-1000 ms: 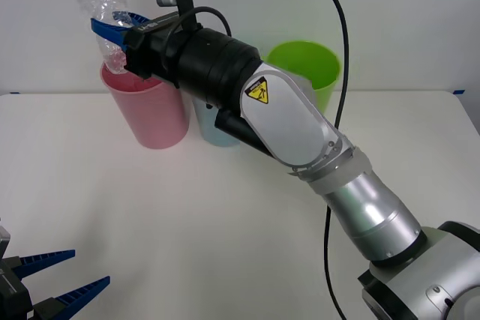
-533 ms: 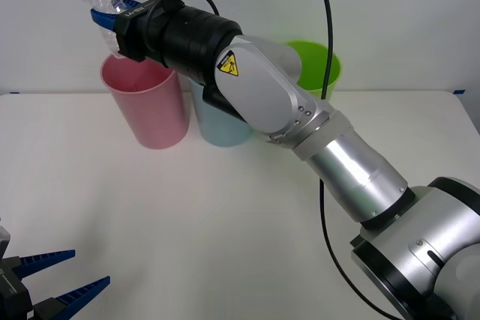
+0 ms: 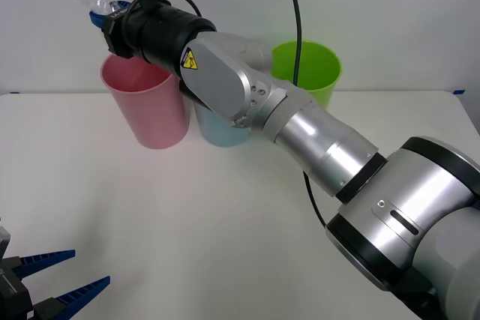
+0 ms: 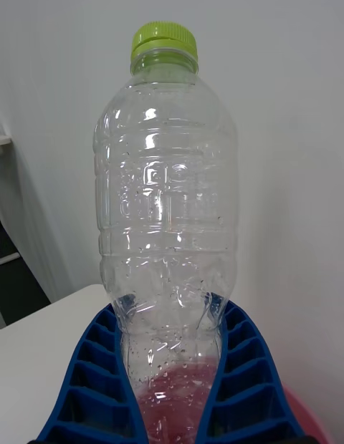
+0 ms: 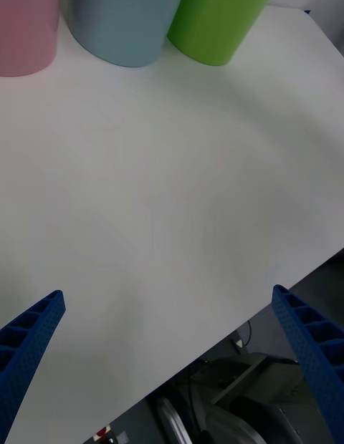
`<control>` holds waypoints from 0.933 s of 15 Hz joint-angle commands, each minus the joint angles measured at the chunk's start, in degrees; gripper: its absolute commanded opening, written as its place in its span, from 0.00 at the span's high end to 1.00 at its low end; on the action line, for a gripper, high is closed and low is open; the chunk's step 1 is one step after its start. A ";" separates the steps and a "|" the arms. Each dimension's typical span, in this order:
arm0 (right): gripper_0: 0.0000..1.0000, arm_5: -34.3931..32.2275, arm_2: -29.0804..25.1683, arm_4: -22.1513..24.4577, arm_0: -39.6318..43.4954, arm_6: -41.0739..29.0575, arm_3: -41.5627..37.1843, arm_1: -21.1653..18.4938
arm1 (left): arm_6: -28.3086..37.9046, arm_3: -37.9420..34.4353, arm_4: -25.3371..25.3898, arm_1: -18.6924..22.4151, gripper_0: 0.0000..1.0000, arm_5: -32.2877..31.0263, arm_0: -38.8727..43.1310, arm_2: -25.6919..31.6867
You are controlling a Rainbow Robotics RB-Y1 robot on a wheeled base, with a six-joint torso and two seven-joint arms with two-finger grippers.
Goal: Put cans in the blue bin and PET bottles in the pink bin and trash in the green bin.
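Clear crinkled plastic bottle (image 4: 166,222) with yellow-green cap is clamped between the right gripper's (image 4: 172,376) blue ribbed fingers, above the pink plastic bin (image 3: 146,106) near the bench's far edge; left gripper (image 3: 64,276) spread wide, empty.

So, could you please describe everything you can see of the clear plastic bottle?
The clear crinkled plastic bottle has a yellow-green screw cap, no label, and droplets inside. It looks empty and stands roughly upright, cap up. The right pincer is shut on its dented lower body, holding it in the air above the pink round plastic bin, touching nothing else.
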 commanded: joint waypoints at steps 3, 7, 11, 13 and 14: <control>1.00 2.75 0.65 0.47 -1.66 1.49 6.36 -0.01 | 0.00 0.00 0.00 0.00 0.00 0.00 0.00 0.00; 1.00 9.08 4.61 0.12 -2.10 1.58 11.45 -0.01 | 0.00 0.00 0.00 0.00 0.00 0.00 0.00 0.00; 1.00 8.91 4.87 -0.50 -2.10 1.23 11.54 -0.01 | 0.00 0.00 0.00 0.00 0.00 0.00 0.00 0.00; 1.00 8.64 5.22 -1.11 -2.10 0.88 11.54 -0.01 | 0.00 0.00 0.00 0.00 0.00 0.00 0.00 0.00; 1.00 8.64 6.02 -1.47 -2.10 0.61 11.54 -0.01 | 0.00 0.00 0.00 0.00 0.00 0.00 0.00 0.00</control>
